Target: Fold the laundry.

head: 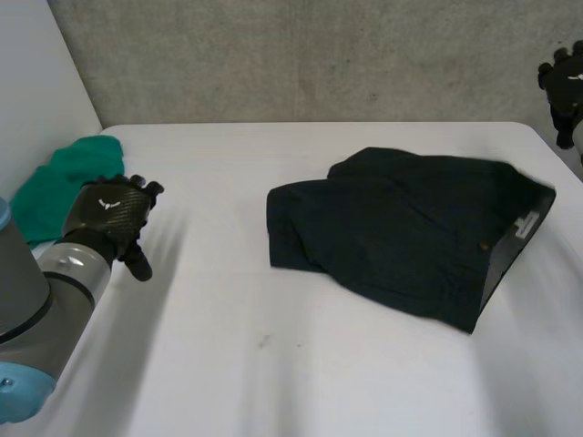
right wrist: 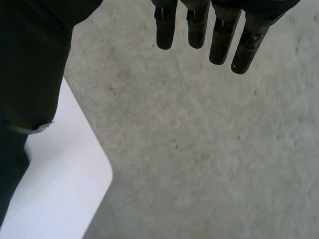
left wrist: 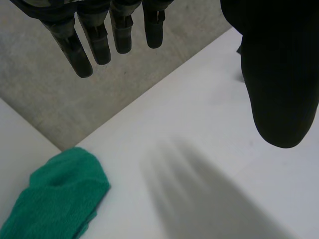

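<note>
black garment lies folded on the white table, right of centre. green cloth is bunched at the table's left edge. left hand hovers beside the cloth, fingers straight, holding nothing. right hand is raised past the far right corner, fingers straight, empty.

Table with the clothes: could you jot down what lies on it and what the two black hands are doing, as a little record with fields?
Table: white
Dark garment: lies right of the middle, looks folded over, a pale label at its right edge; neither hand touches it
Green cloth: bunched at the far left edge
Left hand: above the table beside the green cloth, fingers straight, holding nothing
Right hand: raised past the far right corner, fingers straight, holding nothing
</note>
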`<move>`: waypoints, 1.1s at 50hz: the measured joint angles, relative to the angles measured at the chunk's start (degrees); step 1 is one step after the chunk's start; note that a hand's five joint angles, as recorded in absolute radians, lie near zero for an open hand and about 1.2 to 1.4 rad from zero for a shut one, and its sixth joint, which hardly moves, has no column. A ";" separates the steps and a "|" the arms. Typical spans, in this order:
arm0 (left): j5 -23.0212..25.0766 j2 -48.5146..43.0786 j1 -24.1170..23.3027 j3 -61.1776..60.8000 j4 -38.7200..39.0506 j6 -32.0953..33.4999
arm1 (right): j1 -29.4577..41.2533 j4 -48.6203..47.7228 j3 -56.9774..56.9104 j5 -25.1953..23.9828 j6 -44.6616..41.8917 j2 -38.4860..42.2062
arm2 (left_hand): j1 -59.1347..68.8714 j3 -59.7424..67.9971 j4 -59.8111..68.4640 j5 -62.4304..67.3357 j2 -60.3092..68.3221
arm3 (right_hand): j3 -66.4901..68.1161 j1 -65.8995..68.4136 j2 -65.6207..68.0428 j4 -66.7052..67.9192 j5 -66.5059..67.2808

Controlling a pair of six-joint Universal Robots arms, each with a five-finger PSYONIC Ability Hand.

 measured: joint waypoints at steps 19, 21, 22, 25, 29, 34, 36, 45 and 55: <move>12.54 -18.03 -5.17 17.89 3.33 -0.03 | 9.03 21.40 38.22 -8.79 23.83 -26.90 | 0.19 0.06 0.11 0.00 0.12 | 0.16 0.04 0.15 0.03 0.00; 13.52 -20.81 -5.50 20.68 3.31 -0.05 | 10.12 19.47 41.75 -9.24 24.63 -26.83 | 0.19 0.07 0.11 0.00 0.11 | 0.38 0.22 0.22 0.12 0.09; 13.92 -22.34 -5.69 22.20 3.30 -0.06 | 10.81 17.59 44.00 -9.29 25.14 -26.65 | 0.19 0.07 0.11 0.00 0.12 | 0.98 0.21 0.36 0.12 0.20; 14.38 -25.83 -6.25 25.59 3.31 -0.09 | 12.12 12.21 48.51 -8.79 26.04 -25.95 | 0.19 0.07 0.11 0.01 0.12 | 2.61 0.93 2.00 1.01 0.97; 14.27 -28.43 -6.99 27.86 3.56 -0.16 | 13.04 4.85 52.53 -6.82 26.35 -24.24 | 0.19 0.07 0.11 0.00 0.12 | 7.88 5.81 7.25 6.94 5.71; 13.89 -29.46 -7.90 28.08 4.30 -0.26 | 13.31 -2.74 54.52 -2.68 25.35 -20.53 | 0.18 0.07 0.11 0.00 0.12 | 12.03 9.37 11.18 11.05 9.46; 13.75 -29.29 -8.18 27.50 4.60 -0.27 | 13.15 -4.45 54.40 -1.31 24.63 -18.96 | 0.19 0.07 0.11 0.00 0.12 | 13.55 10.73 12.59 12.62 10.93; 13.59 -27.92 -8.40 25.50 4.90 -0.36 | 12.53 -6.85 52.81 0.10 22.24 -15.22 | 0.19 0.07 0.11 0.00 0.12 | 21.14 17.61 21.37 20.14 18.05; 13.54 -26.44 -8.37 23.92 4.81 -0.49 | 12.40 -9.44 51.08 0.01 20.61 -13.52 | 0.19 0.00 0.10 0.00 0.10 | 55.69 45.52 54.90 55.08 53.39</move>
